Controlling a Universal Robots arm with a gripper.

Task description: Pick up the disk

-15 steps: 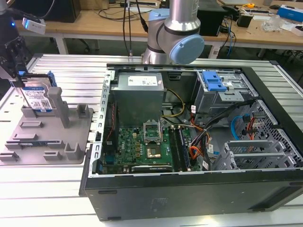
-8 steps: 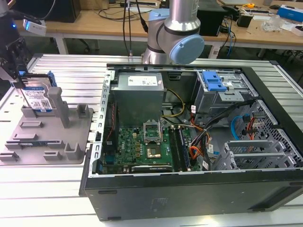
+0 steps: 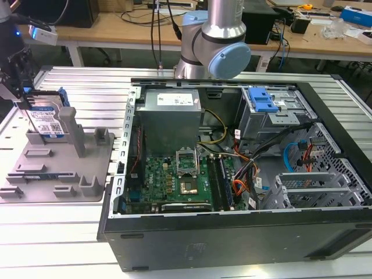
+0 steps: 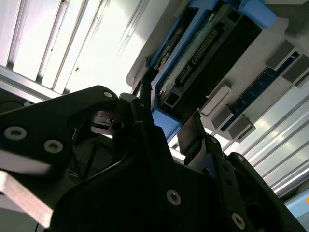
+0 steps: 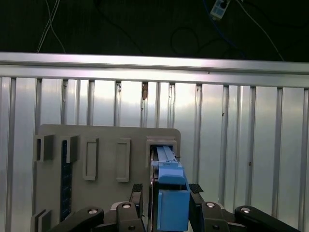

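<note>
Gripper [image 5: 166,189] sits astride the free upper edge of the disk [image 3: 47,123], at 10 o'clock in the exterior view. I cannot tell whether it has clamped or merely brackets the drive; neither wrist view settles the contact. The disk is not lifted: its lower edge sits in a slot of the grey tray [image 3: 102,165].

The disk stands on edge, label showing in the exterior view, with a tall post [image 3: 72,131] just beside it at its 3 o'clock. Judgement: slot and post hold it upright so a thin edge is offered to a tool coming from above. Lying flat, it would give little purchase.

Materials:
- **Disk:** flat rectangular silver metal body with a glossy blue-and-white printed label. A smooth moulded blue plastic rail [image 5: 171,181] runs along the edge, and a dark connector strip [image 4: 198,53] shows in the second wrist view.
- **Tray:** matte grey plastic with blocky posts and shallow rectangular recesses. It is probably a fixture with one seat per part.

The tray rests on a ribbed aluminium table [image 3: 52,232], bright, with long parallel slats. Just beside the tray at its 3 o'clock lies an open black computer case [image 3: 232,244] holding:
- a green motherboard [image 3: 168,174]
- a boxy grey power supply [image 3: 171,119]
- a blue bracket [image 3: 264,102] on a metal cage, at 1 o'clock

Beyond, at 12 o'clock, is the arm [image 3: 218,35], silver tube with pale-blue caps. Wooden benches [image 3: 104,32] are farthest.
</note>
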